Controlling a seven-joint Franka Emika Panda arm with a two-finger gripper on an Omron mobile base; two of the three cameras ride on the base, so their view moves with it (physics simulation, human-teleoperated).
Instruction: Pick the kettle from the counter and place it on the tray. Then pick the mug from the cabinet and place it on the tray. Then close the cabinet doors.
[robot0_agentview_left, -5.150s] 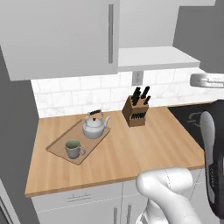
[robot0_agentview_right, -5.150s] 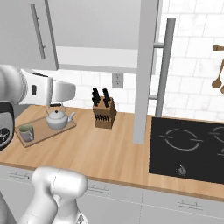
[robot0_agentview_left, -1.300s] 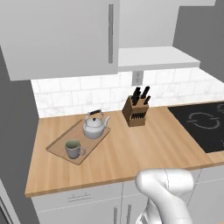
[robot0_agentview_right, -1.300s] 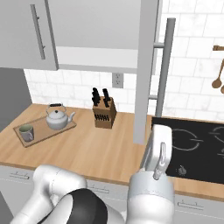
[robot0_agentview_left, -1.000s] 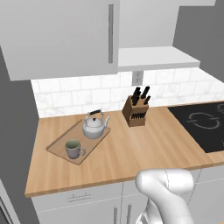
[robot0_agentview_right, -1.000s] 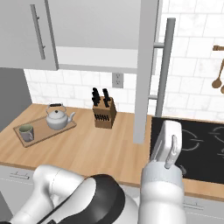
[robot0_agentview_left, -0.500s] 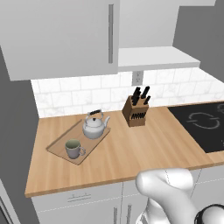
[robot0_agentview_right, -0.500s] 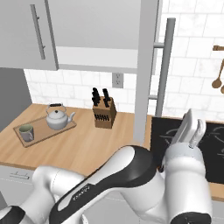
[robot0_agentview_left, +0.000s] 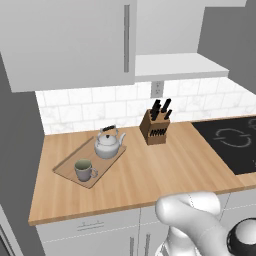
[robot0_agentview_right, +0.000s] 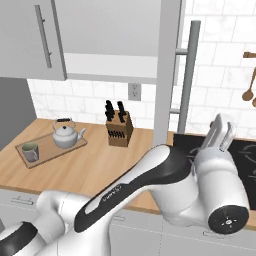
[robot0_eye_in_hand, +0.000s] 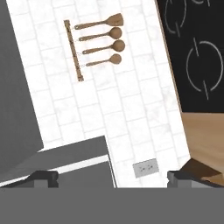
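Note:
The silver kettle (robot0_agentview_left: 109, 145) and the grey mug (robot0_agentview_left: 84, 170) both stand on the wooden tray (robot0_agentview_left: 64, 167) at the left end of the counter (robot0_agentview_left: 150, 177); the same kettle (robot0_agentview_right: 65, 136), mug (robot0_agentview_right: 30, 150) and tray (robot0_agentview_right: 52, 148) appear in the right base view. The cabinet's left door (robot0_agentview_left: 75, 42) is shut. Its right door (robot0_agentview_right: 167, 70) stands open, edge-on, with its bar handle (robot0_agentview_right: 186, 75) toward me. My gripper (robot0_agentview_right: 223, 131) is open and empty, pointing forward at the back wall just right of that door, over the stove. In the hand view its fingertips (robot0_eye_in_hand: 43, 176) frame the white wall.
A knife block (robot0_agentview_left: 156, 126) stands mid-counter by the wall outlet. A black stove top (robot0_agentview_right: 246, 150) lies at the right. Wooden spoons hang on a wall rack (robot0_eye_in_hand: 98, 41). My own arm (robot0_agentview_right: 165, 175) crosses the front of the counter.
The arm has swung further right and the gripper has risen a little beside the open door. Kettle, mug and tray have not moved.

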